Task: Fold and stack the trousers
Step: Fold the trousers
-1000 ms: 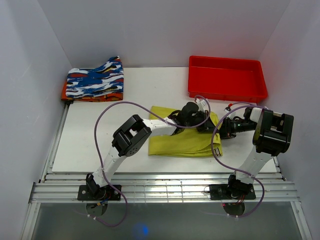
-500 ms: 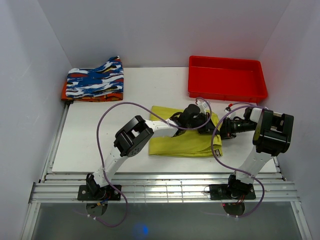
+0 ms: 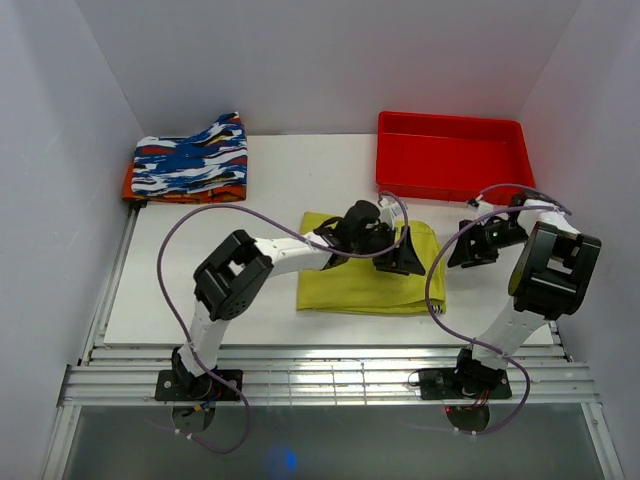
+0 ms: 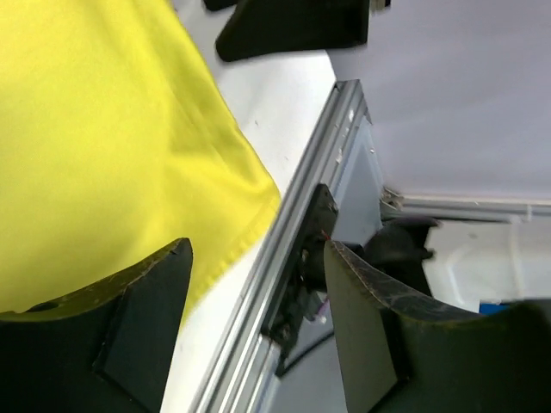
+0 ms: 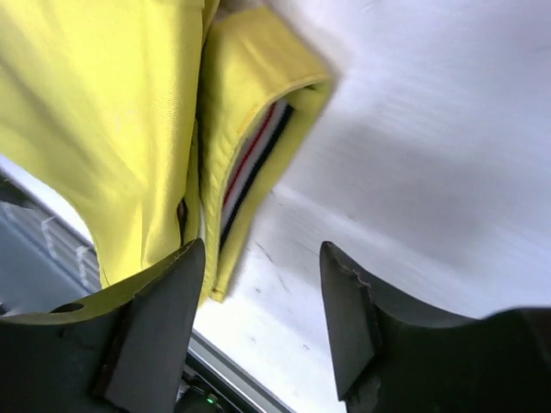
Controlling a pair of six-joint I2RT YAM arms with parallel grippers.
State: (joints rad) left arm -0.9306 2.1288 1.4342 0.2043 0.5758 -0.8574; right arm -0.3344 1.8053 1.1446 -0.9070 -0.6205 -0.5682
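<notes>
Two arms reach over the white bench (image 3: 270, 190) in the overhead view, where the folded yellow-green trousers (image 3: 350, 285) lie just in front of the red tray (image 3: 450, 186), toward its left end. The left fingers (image 3: 401, 258) hang over the cloth's tray-side end, and the right fingers (image 3: 468, 250) are off the cloth, in front of the tray. The left wrist view shows the left fingers (image 4: 120, 327) spread with nothing between them. In the right wrist view, the right fingers (image 5: 151, 327) likewise stand apart and empty, near the trousers' striped band (image 5: 254, 159).

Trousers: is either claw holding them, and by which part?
Nothing is held. The left claw and right claw are both open, with no part of the trousers between their fingers.
</notes>
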